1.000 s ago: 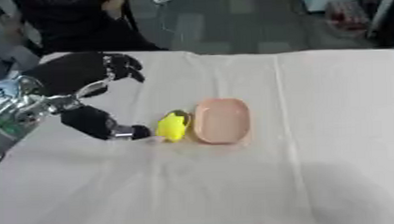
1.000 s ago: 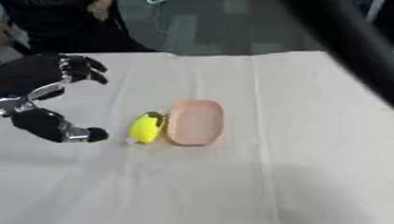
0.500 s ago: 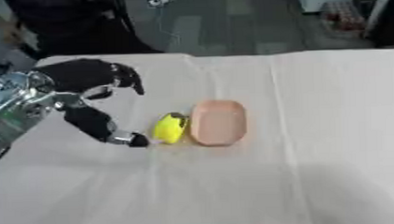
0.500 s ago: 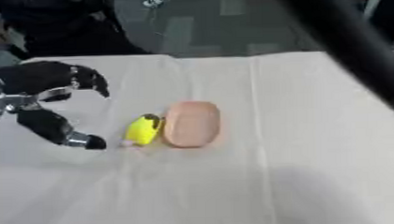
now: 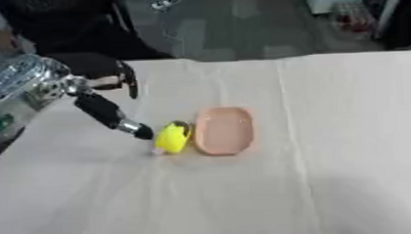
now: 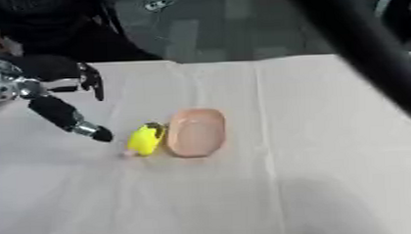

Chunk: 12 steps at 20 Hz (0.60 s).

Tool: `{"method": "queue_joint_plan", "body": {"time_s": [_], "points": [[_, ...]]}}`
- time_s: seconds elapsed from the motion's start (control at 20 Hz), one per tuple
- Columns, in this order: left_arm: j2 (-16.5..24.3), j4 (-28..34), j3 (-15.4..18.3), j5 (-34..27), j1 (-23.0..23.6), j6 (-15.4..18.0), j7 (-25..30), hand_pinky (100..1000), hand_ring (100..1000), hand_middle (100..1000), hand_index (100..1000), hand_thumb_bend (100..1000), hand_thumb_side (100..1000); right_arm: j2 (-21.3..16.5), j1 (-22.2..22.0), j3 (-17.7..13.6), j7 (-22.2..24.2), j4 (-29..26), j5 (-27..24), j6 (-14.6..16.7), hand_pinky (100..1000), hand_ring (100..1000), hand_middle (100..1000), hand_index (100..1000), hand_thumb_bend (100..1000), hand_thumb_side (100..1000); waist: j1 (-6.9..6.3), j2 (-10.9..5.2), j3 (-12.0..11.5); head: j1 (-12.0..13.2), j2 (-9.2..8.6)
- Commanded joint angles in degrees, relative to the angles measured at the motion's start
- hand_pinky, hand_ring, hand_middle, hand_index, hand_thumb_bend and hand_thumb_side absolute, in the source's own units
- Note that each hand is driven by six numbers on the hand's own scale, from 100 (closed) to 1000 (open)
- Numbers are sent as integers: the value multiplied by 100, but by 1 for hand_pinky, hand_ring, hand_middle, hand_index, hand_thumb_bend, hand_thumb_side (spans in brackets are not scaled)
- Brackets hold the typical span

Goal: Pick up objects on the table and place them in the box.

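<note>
Cream cloth (image 5: 329,134) covers the whole table, creased in faint lines that run from the far edge toward the near one. Beyond the far edge lies a dark grey floor, with a person in dark clothes seated at about 11 o'clock and some pale furniture at about 1 o'clock. In the right eye view a thick black bar (image 6: 360,45), blurred and close to the camera, slants from the top centre down to the right edge.

Near the middle of the cloth sits a yellow object (image 5: 172,137), small and oblong, with a darker tip at its far end. Its long axis runs roughly from 2 to 8 o'clock, tilted so the far end leans toward 2 o'clock. Touching it, or just beside it at its 3 o'clock side, is a shallow pink oval dish (image 5: 223,130), whose long axis runs from 3 to 9 o'clock.

At 9 to 10 o'clock from the yellow object the left hand (image 5: 105,88) comes in from the left edge, silver at the wrist and black at the fingers. Its fingers are spread apart and hold nothing: the thumb (image 5: 115,117) reaches down toward the yellow object with its tip just beside it, while the other fingers hang above the cloth farther back. No box is visible, and the right hand cannot be made out.
</note>
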<state>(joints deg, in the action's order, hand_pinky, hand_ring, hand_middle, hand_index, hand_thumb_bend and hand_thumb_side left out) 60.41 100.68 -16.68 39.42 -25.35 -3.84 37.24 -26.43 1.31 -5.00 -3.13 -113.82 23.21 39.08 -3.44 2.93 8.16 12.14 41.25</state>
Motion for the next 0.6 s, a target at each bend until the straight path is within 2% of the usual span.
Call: {"method": "queue_joint_plan", "body": {"time_s": [0.05,0.25,0.3,0.45,0.5,0.55,0.6], "points": [[98,-180,-40,122,-177,82,65,738,764,775,742,756,927,-155,96,-50,59,-77,-93,6,358,494,498,541,100,1000,2,-38,23,68,-95],[-31,-369,-160,56,-380,123,176,737,764,777,744,774,934,-172,137,-60,115,-77,-182,14,358,494,498,541,100,1000,-9,-34,54,64,-103],[-42,-385,-200,97,-435,105,211,726,768,780,733,830,956,-177,144,-60,130,-77,-201,17,358,494,498,541,100,1000,-14,-37,59,75,-96],[-95,-400,-365,376,-601,-26,327,709,763,777,720,844,959,-192,157,-66,164,-77,-250,20,358,494,498,541,100,1000,-22,-46,74,102,-89],[-118,-406,-418,467,-651,-67,368,678,752,778,700,850,966,-197,160,-71,171,-77,-265,20,358,494,498,541,100,1000,-24,-50,79,107,-89],[-147,-423,-477,570,-708,-106,421,680,753,779,703,824,953,-203,164,-75,178,-77,-281,21,358,494,498,541,100,1000,-26,-53,87,115,-88],[-181,-447,-529,667,-764,-136,475,666,748,777,687,859,982,-209,167,-77,187,-77,-296,24,358,494,498,540,100,1000,-28,-56,93,122,-91]]}}
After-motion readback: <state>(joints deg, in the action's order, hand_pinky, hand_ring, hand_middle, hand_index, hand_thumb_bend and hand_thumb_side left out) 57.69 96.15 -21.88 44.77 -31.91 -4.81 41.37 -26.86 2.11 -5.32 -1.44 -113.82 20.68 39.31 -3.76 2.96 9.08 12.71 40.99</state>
